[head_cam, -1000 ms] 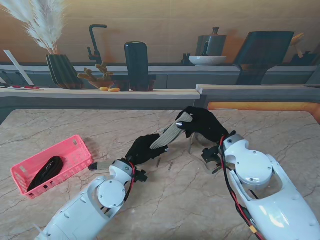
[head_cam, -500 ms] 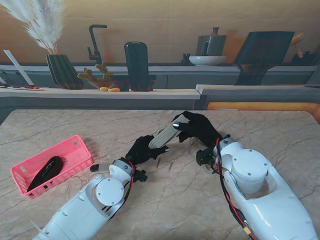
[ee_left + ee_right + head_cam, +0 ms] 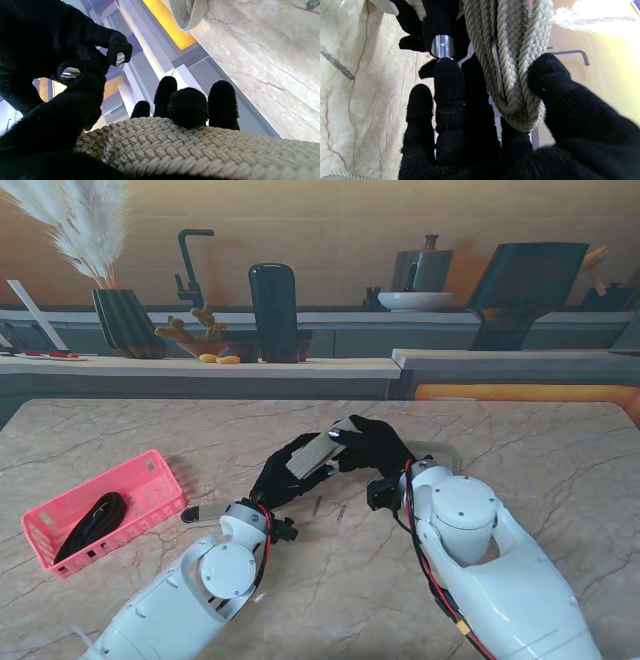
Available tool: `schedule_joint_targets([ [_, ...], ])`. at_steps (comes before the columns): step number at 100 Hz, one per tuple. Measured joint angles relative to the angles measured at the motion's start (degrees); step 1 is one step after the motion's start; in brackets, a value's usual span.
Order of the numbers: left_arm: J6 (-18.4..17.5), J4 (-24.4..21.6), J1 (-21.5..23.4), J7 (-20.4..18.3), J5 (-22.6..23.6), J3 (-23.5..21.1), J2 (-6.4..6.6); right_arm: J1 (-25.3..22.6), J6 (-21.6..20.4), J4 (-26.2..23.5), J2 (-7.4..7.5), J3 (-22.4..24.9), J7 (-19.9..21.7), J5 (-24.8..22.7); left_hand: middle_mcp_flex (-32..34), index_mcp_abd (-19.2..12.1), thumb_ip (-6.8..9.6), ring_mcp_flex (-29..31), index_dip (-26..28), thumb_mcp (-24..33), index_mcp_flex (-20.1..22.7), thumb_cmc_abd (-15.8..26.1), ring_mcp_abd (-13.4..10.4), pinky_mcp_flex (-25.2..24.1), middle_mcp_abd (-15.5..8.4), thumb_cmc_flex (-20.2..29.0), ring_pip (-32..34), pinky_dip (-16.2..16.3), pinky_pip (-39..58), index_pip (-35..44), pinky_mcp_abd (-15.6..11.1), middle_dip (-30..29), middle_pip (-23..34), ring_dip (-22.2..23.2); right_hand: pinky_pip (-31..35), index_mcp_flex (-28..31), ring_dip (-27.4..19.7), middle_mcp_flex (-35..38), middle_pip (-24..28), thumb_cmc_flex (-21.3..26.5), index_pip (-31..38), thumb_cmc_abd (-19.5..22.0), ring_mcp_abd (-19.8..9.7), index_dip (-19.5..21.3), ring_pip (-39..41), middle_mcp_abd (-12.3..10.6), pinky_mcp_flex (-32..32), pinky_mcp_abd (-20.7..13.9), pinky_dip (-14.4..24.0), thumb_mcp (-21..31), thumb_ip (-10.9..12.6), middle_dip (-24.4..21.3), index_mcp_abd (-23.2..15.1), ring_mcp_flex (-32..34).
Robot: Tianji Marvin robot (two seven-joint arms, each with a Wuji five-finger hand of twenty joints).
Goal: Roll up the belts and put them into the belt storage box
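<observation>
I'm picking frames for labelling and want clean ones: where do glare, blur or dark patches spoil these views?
Stand view: even light, sharp; woven belt clear between the left hand and right hand. Left wrist view: black gloves lack detail against a bright background; nearest belt weave slightly soft. Right wrist view: one corner washed out by glare, nearest thumb blurred, belt braid crisp.

Right robot hand [image 3: 370, 446] and woven belt [image 3: 312, 452] drawn leftward, nearer, onto left robot hand [image 3: 285, 472]
</observation>
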Motion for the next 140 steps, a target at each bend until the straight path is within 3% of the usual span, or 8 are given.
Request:
schedule_joint_targets([
  [15,-0.72,0.15,0.16,0.6,-0.08,-0.04,-0.16,0.39,0.41,0.62,-0.67,-0.79,-1.51,0.74,-9.49,0.04,0.06,-6.56,-1.39,-0.07,-7.71,-0.01,-0.58,-4.66,-0.49,-2.14,-3.39,0.72,-3.35,-2.71,-0.52,-2.92,-5.26,1.96,0.32,0.0,0.39,-0.17,0.83,-0.02,0.0,0.59,0.01,0.01,1.37,-0.14,-0.19,0.0,0.02,-0.46,-0.02,0.48,0.93,0.0],
  [35,-1.33,0.58,0.27,1.94,0.96,0.05,-0.25,1.13,1.63,1.74,-0.93,-1.93,-1.72,1.14,-28.36,-2.75,0.85,-33.67,-6.7,-3.08,-13.35,0.23,2.28,-18.77,-1.35,-2.92,-39.42,1.94,-14.6,-15.96,0.24,-6.56,-13.72,-3.29,0.68,0.0,1.87,-0.4,2.02,-0.04,0.0,1.21,0.7,0.05,4.32,-0.14,-0.56,0.0,0.09,-1.15,-0.03,0.63,2.14,-0.69],
  [56,-1.99,-0.08,1.17,2.66,1.12,-0.42,-0.35,1.91,3.81,3.34,-2.01,-2.88,-3.64,4.1,-33.24,-7.31,1.37,-43.87,-5.04,-4.52,-14.78,1.57,2.37,-23.3,-1.86,-2.93,-53.13,1.94,-20.77,-22.86,0.15,-7.14,-14.6,-9.83,1.07,0.0,1.26,-0.99,2.86,-0.12,0.0,2.3,0.7,0.05,3.51,-0.14,-1.22,0.0,0.26,-1.83,-0.05,0.63,4.62,-1.55],
  [79,-3.37,-2.42,2.91,2.56,-0.17,-1.22,-0.3,3.37,5.64,5.72,-3.07,-4.01,-4.26,5.78,-33.52,-13.68,1.37,-45.97,0.53,-5.39,-14.84,2.81,1.89,-24.02,-1.95,-2.93,-54.79,1.4,-22.78,-22.53,0.1,-7.17,-14.6,-11.91,1.58,0.0,1.26,-1.41,3.4,-0.9,0.0,2.89,0.79,-0.64,3.51,-0.14,-1.46,0.0,0.68,-3.14,-0.06,0.64,5.97,-2.01],
  [108,-3.3,-3.7,3.66,2.82,-0.5,-1.3,-0.27,4.43,6.23,6.93,-3.07,-4.66,-2.32,6.89,-25.17,-9.73,2.53,-44.33,4.94,-14.12,-14.68,10.2,-0.18,-23.9,-4.47,7.48,-54.63,1.37,-21.59,-1.17,0.09,-7.17,-12.77,-12.5,1.62,-0.58,1.25,-1.64,3.97,-1.34,0.0,4.17,0.87,-0.71,3.51,-0.1,-2.09,0.0,0.68,-3.19,-0.06,0.64,7.29,-2.56],
  [120,-3.02,-3.9,3.69,3.56,-0.31,-1.3,-0.31,4.52,6.77,7.1,-2.61,-4.45,0.61,7.73,-19.3,-7.87,2.54,-40.62,4.99,-15.21,-9.89,11.4,-0.53,-22.8,-4.83,8.91,-53.4,1.84,-19.52,3.62,0.09,-7.19,-11.07,-12.85,1.62,-1.42,1.25,-1.64,4.04,-1.34,0.0,4.94,1.26,-0.71,3.51,0.26,-2.15,0.0,0.68,-3.59,-0.1,0.64,7.57,-2.69],
  [131,-2.92,-4.1,3.71,4.22,-0.13,-1.33,-0.37,4.61,8.24,7.19,-1.92,-3.95,4.19,8.62,-14.17,-7.81,2.54,-38.11,5.03,-24.75,-4.97,11.97,-0.56,-21.64,-4.66,13.93,-51.29,1.89,-17.08,8.02,0.06,-6.24,-9.95,-13.23,1.62,-2.24,1.25,-1.65,4.12,-1.38,0.0,7.36,1.77,-0.68,3.63,0.71,-2.16,0.0,0.68,-4.89,-0.14,0.64,9.25,-2.79],
  [140,-2.95,-4.77,4.04,4.18,-1.15,-1.57,-0.46,4.9,10.05,7.26,-1.34,-3.69,6.4,9.35,-11.4,-8.07,2.54,-37.91,5.03,-39.23,-1.44,13.9,-0.56,-21.52,-4.6,21.94,-50.55,1.97,-16.28,11.05,0.03,-5.68,-9.68,-13.23,1.84,-2.76,1.25,-1.65,4.25,-1.5,-0.67,9.27,2.48,-0.63,4.19,1.25,-2.16,0.02,0.68,-7.24,-0.16,0.64,9.27,-2.94],
])
